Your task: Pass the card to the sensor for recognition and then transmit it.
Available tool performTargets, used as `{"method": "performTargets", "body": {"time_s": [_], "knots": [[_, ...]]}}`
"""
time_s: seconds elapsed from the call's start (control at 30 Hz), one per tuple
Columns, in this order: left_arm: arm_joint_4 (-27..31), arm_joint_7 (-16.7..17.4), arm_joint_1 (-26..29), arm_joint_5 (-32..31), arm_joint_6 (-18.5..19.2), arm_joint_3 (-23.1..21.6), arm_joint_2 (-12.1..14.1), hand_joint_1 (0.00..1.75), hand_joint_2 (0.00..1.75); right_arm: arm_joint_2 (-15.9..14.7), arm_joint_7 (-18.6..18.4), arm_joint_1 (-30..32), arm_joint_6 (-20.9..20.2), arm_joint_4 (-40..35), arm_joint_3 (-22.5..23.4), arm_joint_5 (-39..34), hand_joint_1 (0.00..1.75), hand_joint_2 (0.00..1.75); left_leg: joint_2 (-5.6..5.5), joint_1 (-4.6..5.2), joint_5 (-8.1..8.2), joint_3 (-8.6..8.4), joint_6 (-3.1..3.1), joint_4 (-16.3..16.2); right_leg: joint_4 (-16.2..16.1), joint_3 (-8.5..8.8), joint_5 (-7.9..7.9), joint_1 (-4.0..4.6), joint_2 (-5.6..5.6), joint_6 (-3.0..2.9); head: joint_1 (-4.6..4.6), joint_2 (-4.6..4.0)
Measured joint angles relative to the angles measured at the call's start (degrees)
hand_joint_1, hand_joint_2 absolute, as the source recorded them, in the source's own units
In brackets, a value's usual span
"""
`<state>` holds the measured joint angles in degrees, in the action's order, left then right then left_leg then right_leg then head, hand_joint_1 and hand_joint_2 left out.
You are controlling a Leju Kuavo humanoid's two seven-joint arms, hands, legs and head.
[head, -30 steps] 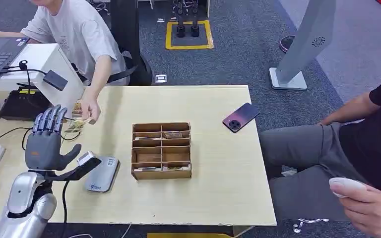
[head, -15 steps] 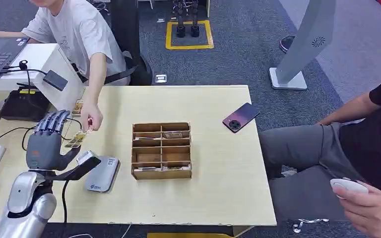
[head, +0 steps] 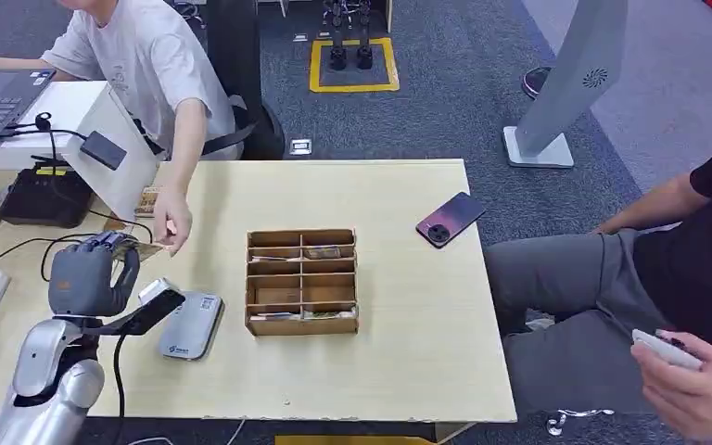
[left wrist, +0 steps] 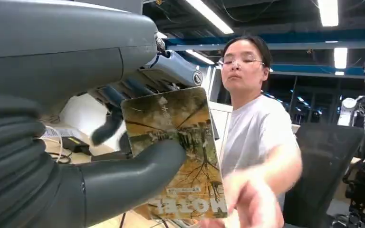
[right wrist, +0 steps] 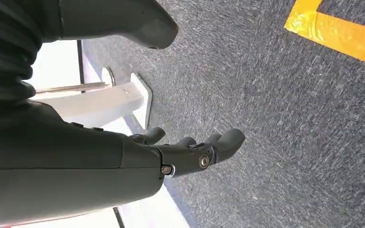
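My left hand [head: 91, 275] is raised over the table's left side, its fingers curled around a card [head: 143, 248] with a brown autumn-tree picture. In the left wrist view the card [left wrist: 180, 152] sits pinched between the thumb and the dark fingers [left wrist: 123, 90]. A person's hand [head: 171, 227] hovers just beside the card, blurred in the left wrist view [left wrist: 254, 199]. The grey flat sensor [head: 191, 324] lies on the table close to my left hand, on its right. My right hand [right wrist: 195, 152] hangs over grey carpet, fingers apart and holding nothing.
A cardboard divider box [head: 301, 281] with cards in it stands mid-table. A phone [head: 451, 219] lies at the far right. Cables, a black device [head: 44, 197] and a white stand crowd the left edge. A second person sits at the right holding a small remote [head: 669, 351].
The person's hand brought the card towards my left hand. My left fingers, spread upright before, have curled down around the card.
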<state>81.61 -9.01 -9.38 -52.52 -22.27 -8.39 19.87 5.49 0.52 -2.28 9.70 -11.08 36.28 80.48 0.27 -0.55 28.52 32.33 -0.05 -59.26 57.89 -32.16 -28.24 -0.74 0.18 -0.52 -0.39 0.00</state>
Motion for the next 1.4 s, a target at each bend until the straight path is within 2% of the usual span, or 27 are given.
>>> {"method": "performTargets", "body": {"time_s": [0.1,0.23,0.27,0.3,0.37,0.43,0.73,0.93,1.07,1.23,1.4], "knots": [[0.00,-0.77,0.02,0.88,0.00,0.02,0.00,1.75,1.75,0.00,0.02,0.00,0.17,0.00,0.00,0.00,0.00,1.75,0.00,0.00,0.00,0.00,0.00,0.00,0.00,0.00,0.00,0.00,0.00,0.00,0.00,0.00],[0.31,-5.82,0.68,8.16,0.83,0.24,-0.35,1.75,1.75,0.00,0.48,0.01,0.22,0.00,-0.07,0.35,0.00,1.75,0.00,0.00,0.00,0.00,0.00,0.00,0.00,0.01,0.00,0.00,0.00,0.00,0.02,0.00],[0.61,-6.45,1.03,10.96,2.19,0.39,-0.55,1.75,1.75,0.00,0.44,0.01,0.22,0.00,-0.07,0.26,0.00,1.75,0.00,0.00,0.00,-0.01,0.00,0.00,0.00,0.00,0.00,0.00,0.00,0.00,0.00,0.00],[0.98,-6.08,1.29,15.23,5.10,0.74,-1.13,1.75,1.75,0.00,0.24,0.02,0.24,0.00,-0.07,-0.06,0.00,1.75,0.00,0.01,0.00,-0.01,0.00,0.00,0.00,0.00,0.00,0.00,0.00,0.00,0.00,0.02],[1.46,-3.76,1.61,23.49,11.44,1.38,-2.69,1.75,1.75,0.00,-0.04,0.02,0.44,0.00,-0.07,-0.31,0.00,1.75,-0.05,0.01,0.00,0.02,0.00,0.00,0.00,0.01,0.00,0.00,-0.06,0.01,0.02,0.00],[1.77,-2.60,1.99,26.51,13.95,1.79,-3.81,1.75,1.75,0.00,-0.07,0.03,0.52,0.00,-0.07,-0.57,0.00,1.75,-0.02,0.01,0.00,0.03,0.00,0.00,0.00,0.00,0.00,0.00,-0.03,0.01,0.02,0.00],[2.25,-1.77,2.12,27.72,15.28,2.86,-5.90,1.75,1.75,0.00,-0.13,0.37,0.57,0.00,-0.07,-0.68,0.00,1.75,-0.03,-0.01,0.00,0.02,0.00,0.00,0.00,-0.01,0.00,0.00,-0.04,0.00,0.00,0.00],[2.14,2.51,2.24,29.20,18.10,3.19,-6.05,1.75,1.75,0.00,-0.52,0.41,1.09,0.00,-0.07,-0.70,0.00,1.75,-0.02,-0.01,0.00,0.03,0.00,0.00,0.00,-0.01,0.00,0.01,-0.04,0.00,0.02,0.00],[1.27,2.62,3.07,26.63,16.59,3.28,-6.34,1.75,1.75,0.00,-0.59,0.41,1.18,0.00,-0.06,-0.70,0.00,1.75,-0.02,0.00,0.00,0.03,0.00,0.00,0.00,-0.01,0.00,0.01,-0.03,0.00,0.00,0.00],[-1.75,3.26,3.55,20.70,12.81,3.26,-7.59,1.75,1.75,0.00,-0.52,0.34,1.29,-0.02,-0.04,-0.65,0.00,1.75,-0.04,0.00,0.00,0.04,0.00,0.00,-0.01,-0.01,0.00,0.01,-0.04,0.00,0.02,0.00],[-4.57,3.67,3.63,19.74,12.30,3.28,-8.37,1.75,1.75,0.00,-0.68,0.35,1.22,-0.02,-0.02,-0.59,0.00,1.75,-0.03,0.00,0.00,0.04,0.00,0.00,0.00,-0.01,0.00,0.01,-0.04,0.00,0.02,0.00]]}}
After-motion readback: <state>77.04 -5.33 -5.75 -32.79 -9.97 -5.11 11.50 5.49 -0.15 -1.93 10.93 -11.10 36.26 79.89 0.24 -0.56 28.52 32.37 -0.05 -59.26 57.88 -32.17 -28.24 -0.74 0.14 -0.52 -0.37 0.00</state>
